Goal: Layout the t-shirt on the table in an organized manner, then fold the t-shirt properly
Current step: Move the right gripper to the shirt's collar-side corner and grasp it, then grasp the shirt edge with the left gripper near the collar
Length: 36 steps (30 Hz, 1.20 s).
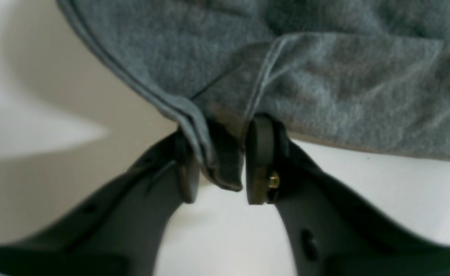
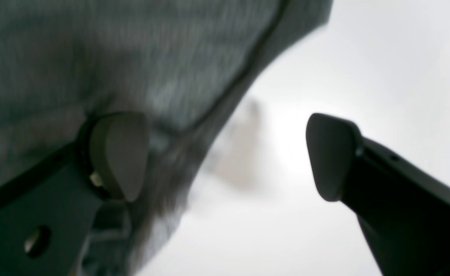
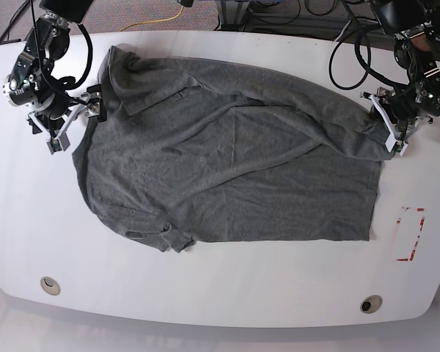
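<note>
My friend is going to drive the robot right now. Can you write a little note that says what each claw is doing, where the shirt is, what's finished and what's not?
Left gripper: closing on a bunched edge of the t-shirt, with cloth between the jaws.
Right gripper: jaws wide open at the shirt's other side, holding nothing; one finger is above the fabric.
T-shirt: spread across the middle of the table, mostly flat but wrinkled and slightly crooked, with one sleeve bunched near the front edge.
Done: rough spreading.
Left: pull it smooth and straight, flatten the sleeves, then do all the folds.
</note>
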### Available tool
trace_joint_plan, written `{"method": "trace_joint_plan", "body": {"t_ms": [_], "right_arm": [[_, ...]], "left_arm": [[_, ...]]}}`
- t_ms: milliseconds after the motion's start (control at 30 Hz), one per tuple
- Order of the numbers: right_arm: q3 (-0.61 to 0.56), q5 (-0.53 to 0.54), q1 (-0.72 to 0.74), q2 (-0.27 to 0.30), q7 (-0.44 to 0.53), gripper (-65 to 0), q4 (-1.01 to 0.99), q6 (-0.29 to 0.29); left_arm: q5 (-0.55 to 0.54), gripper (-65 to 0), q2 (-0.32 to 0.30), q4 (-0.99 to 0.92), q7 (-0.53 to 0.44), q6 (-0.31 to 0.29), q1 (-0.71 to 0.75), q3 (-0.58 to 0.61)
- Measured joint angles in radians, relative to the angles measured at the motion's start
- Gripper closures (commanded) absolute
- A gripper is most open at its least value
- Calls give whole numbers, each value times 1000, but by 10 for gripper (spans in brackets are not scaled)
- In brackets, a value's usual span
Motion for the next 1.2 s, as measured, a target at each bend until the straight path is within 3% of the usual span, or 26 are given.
{"method": "trace_joint_plan", "body": {"t_ms": [167, 300, 533, 1200], "right_arm": [[-18, 60, -52, -5, -12, -625, 98, -5], [-50, 190, -99, -2, -7, -625, 142, 1], [-79, 280, -156, 9, -13, -621, 144, -2], [-145, 294, -248, 0, -11, -621, 144, 0]], "left_arm": [[-7, 0, 1, 0, -7, 0, 0, 0], [-10, 0, 2, 0, -6, 0, 0, 0], [-10, 0, 3, -1, -6, 0, 0, 0], [-21, 0, 3, 0, -7, 0, 0, 3]]}}
